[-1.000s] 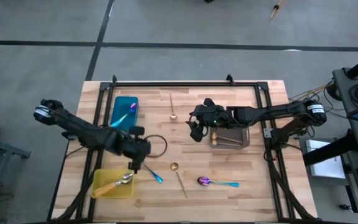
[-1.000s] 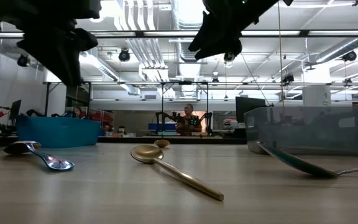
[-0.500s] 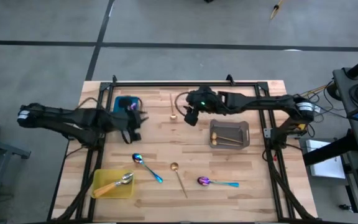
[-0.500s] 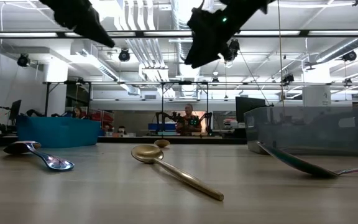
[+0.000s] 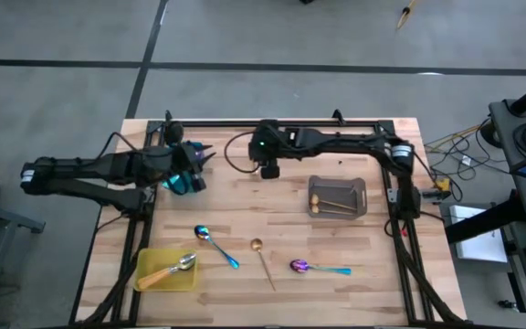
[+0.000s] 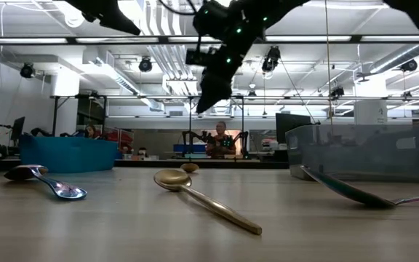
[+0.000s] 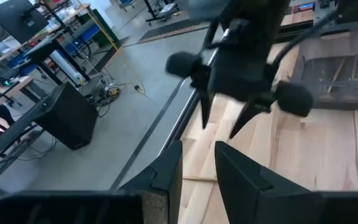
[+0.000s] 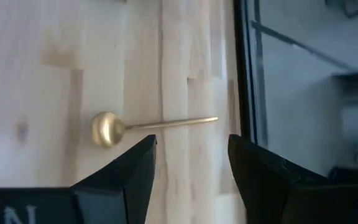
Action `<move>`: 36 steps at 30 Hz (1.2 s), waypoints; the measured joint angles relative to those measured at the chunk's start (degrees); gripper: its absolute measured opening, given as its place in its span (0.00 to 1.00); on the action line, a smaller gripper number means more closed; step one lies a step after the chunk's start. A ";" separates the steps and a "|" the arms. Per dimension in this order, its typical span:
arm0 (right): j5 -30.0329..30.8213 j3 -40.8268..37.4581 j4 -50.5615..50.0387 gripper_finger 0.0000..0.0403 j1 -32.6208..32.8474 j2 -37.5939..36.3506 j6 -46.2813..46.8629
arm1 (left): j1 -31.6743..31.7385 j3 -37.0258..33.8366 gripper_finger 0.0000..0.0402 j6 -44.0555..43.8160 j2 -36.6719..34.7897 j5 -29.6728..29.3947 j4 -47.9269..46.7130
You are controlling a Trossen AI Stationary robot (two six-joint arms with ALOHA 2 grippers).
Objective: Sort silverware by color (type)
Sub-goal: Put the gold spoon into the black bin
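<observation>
The wooden table carries a teal tray, yellow tray, grey tray and four loose spoons.

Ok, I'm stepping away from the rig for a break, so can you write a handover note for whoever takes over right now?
Left gripper: open, empty, raised over the teal tray.
Right gripper: open, empty, above the gold spoon at the far edge.
Done: orange-handled spoon in the yellow tray; gold spoons in the grey tray.
Left: three loose spoons near the front, namely a blue-purple spoon, a second gold spoon and a purple spoon with teal handle, plus the far-edge gold one.
</observation>
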 joint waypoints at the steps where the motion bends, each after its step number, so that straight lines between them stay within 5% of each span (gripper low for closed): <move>1: -0.14 0.92 -0.26 0.48 -0.18 1.14 -2.36 | 0.00 0.00 0.19 -0.01 0.04 0.00 0.00; 8: -1.17 8.93 0.48 0.48 -1.80 8.46 -12.73 | -0.02 -0.02 0.19 -0.15 1.01 0.02 -0.37; 21: -1.73 23.34 -3.78 0.48 -5.17 23.59 -2.14 | -0.02 -0.02 0.19 -1.76 1.20 0.00 -0.42; 31: -19.43 24.14 -5.44 0.41 -8.34 24.74 5.33 | -0.02 -0.02 0.19 -1.17 1.29 -0.02 -0.37; 36: -21.08 24.04 -5.20 0.28 -8.85 24.74 5.44 | -0.02 -0.02 0.19 -1.11 1.29 -0.02 -0.84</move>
